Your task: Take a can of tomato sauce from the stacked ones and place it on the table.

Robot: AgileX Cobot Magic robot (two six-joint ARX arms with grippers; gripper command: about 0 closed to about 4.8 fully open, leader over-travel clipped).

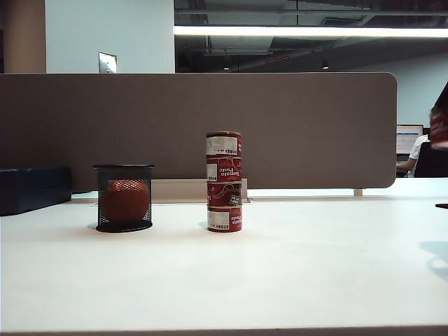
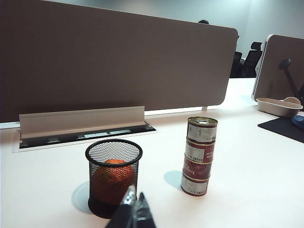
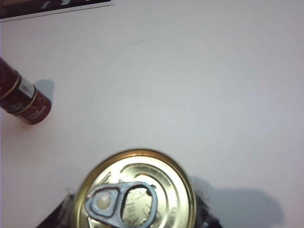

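Black mesh cup (image 1: 124, 198) holding orange ball (image 1: 125, 201); brown divider panel (image 1: 196, 126) behind; dark box (image 1: 33, 187) far left.

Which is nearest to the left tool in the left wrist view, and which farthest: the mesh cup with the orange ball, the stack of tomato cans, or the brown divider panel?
From the left tool, low in the foreground:
1. The mesh cup, directly ahead of its tip, with the orange ball inside.
2. The stack of tomato cans, farther out on the table, toward the right arm's side.
3. The brown divider panel, along the table's far edge.

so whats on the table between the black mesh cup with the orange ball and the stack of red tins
Nothing: in the exterior view bare white table separates the black mesh cup and the stack of red tins. The left wrist view shows the same gap.
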